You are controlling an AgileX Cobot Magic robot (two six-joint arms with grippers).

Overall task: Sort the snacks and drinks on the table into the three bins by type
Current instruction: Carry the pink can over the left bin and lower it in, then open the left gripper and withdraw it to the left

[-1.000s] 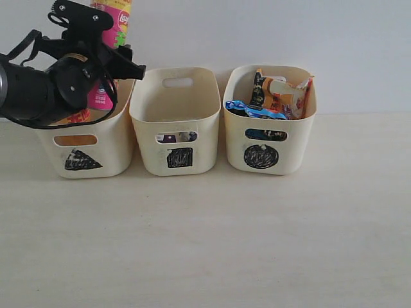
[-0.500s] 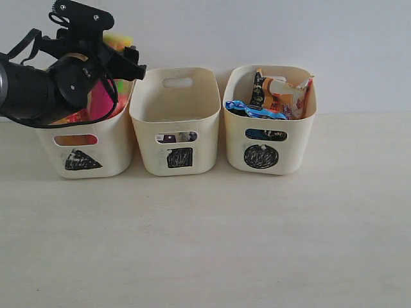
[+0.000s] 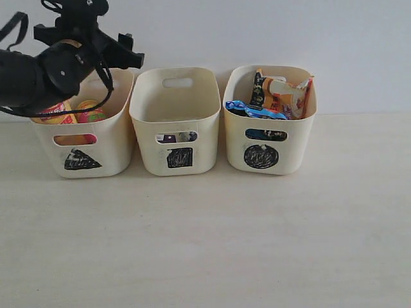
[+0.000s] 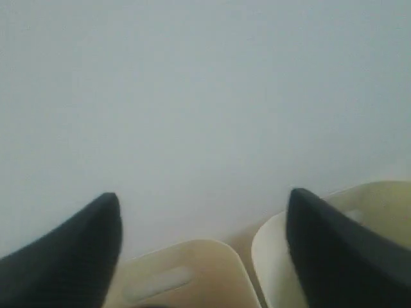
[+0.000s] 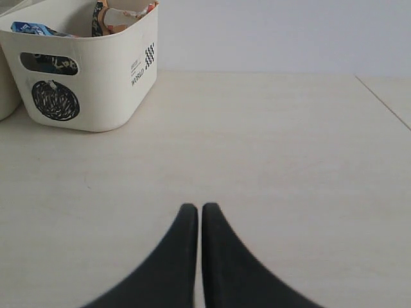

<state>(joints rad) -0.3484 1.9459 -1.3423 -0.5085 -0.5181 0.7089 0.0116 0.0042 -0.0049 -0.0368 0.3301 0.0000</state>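
The left gripper (image 4: 204, 196) has risen with its jaws apart and empty, the pink tube (image 3: 90, 114) it held upright before now lying below it in the triangle bin (image 3: 112, 144); the right gripper (image 5: 194, 208) has its jaws together.

Plain pale grey wall (image 3: 334, 38) ran across the whole background. It looked uniform, blurred in the left wrist view.

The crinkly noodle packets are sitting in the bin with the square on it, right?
Not quite. The noodle packets are sitting in the bin with the circle on it, the one on the right in the exterior view. The square bin is the middle one.
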